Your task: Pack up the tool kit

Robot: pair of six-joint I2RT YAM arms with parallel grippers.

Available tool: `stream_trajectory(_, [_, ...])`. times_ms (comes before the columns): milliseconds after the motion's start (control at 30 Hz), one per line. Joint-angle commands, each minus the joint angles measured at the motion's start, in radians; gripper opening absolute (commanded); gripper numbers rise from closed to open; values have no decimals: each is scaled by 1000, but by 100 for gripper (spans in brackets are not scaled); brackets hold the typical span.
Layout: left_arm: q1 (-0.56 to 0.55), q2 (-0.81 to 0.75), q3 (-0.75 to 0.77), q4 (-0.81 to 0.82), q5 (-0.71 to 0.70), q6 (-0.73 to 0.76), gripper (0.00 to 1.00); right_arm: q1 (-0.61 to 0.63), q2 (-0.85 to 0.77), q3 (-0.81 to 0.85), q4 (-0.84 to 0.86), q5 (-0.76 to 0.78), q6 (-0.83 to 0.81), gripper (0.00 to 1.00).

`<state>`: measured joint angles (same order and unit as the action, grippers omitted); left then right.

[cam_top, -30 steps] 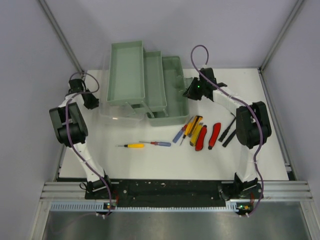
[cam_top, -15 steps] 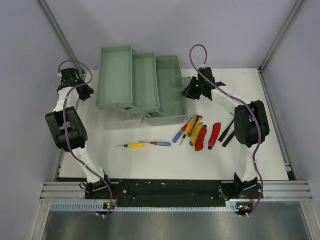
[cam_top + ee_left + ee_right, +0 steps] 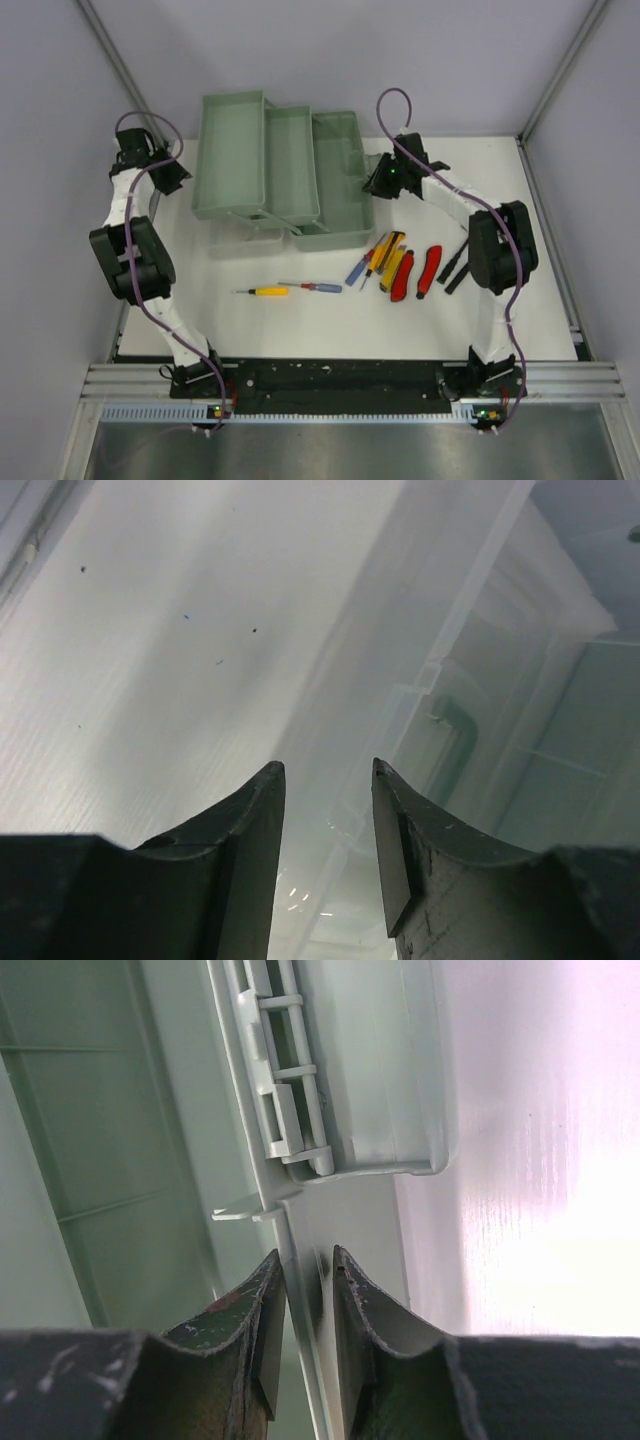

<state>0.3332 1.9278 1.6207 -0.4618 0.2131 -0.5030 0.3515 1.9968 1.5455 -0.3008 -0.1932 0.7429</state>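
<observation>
Sitting at the far middle of the white table (image 3: 540, 210), the pale sage-green plastic toolbox (image 3: 340, 175) is fanned open, its tiered trays (image 3: 262, 155) stepped leftward. It looks light, stiff and slick, best taken by its thin rim. The right gripper (image 3: 305, 1260) loosely straddles that rim, fingers nearly closed. The left gripper (image 3: 325, 772) gapes, holding nothing, facing the translucent lid (image 3: 470, 680). Red-handled pliers (image 3: 405, 275) and small screwdrivers (image 3: 268, 291) lie nearer the arms, with open room to the right.

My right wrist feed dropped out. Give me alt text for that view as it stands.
The right gripper is loosely astride the thin rim of the pale green toolbox, and the rim runs up between its dark jaws. Just above sits the box's moulded latch, with white table to the right.
</observation>
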Motion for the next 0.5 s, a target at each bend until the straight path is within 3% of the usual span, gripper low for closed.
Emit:
stream_trajectory(0, [3, -64, 186, -127, -50, 21, 47, 1, -32, 74, -66, 51, -36, 27])
stream_trajectory(167, [1, -127, 292, -183, -61, 47, 65, -11, -79, 103, -74, 54, -51, 42])
stream_trajectory(267, [-14, -174, 294, -181, -64, 75, 73, -13, -116, 108, -72, 52, -95, 66])
stream_trajectory(367, [-55, -219, 315, -184, -84, 132, 91, -13, -173, 93, -72, 86, -152, 98])
stream_trajectory(467, [-83, -260, 334, -181, -55, 152, 98, -22, -245, 51, -75, 115, -194, 99])
